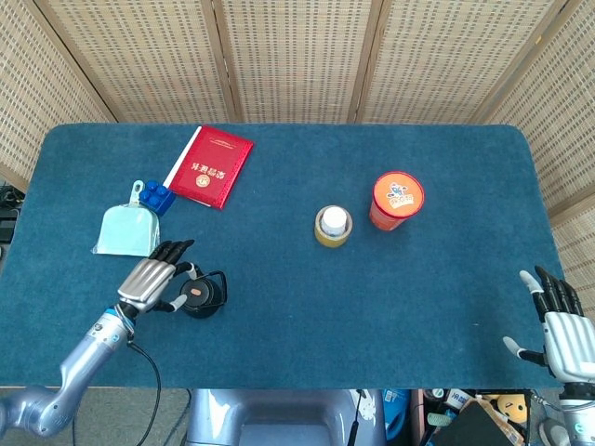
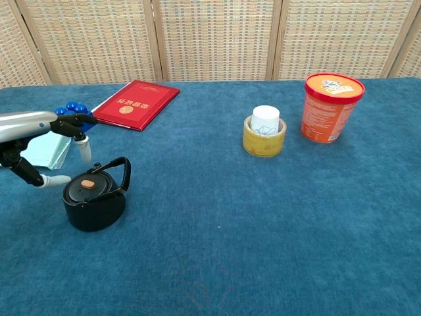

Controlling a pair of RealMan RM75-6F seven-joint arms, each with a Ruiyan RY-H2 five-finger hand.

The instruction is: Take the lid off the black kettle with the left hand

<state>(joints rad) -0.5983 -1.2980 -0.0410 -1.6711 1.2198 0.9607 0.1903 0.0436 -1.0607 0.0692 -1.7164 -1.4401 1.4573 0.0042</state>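
The black kettle (image 1: 201, 295) (image 2: 94, 203) sits near the table's front left, its black lid (image 2: 89, 187) with an orange knob in place under the arched handle. My left hand (image 1: 152, 282) (image 2: 33, 141) hovers just to the kettle's left, fingers spread, one fingertip close above the lid and holding nothing. My right hand (image 1: 558, 321) rests open at the table's front right edge, far from the kettle.
A red booklet (image 1: 210, 167), blue blocks (image 1: 157, 197) and a pale blue dustpan (image 1: 127, 229) lie behind the kettle at left. A yellow tape roll holding a white bottle (image 1: 333, 226) and an orange tub (image 1: 396, 200) stand mid-table.
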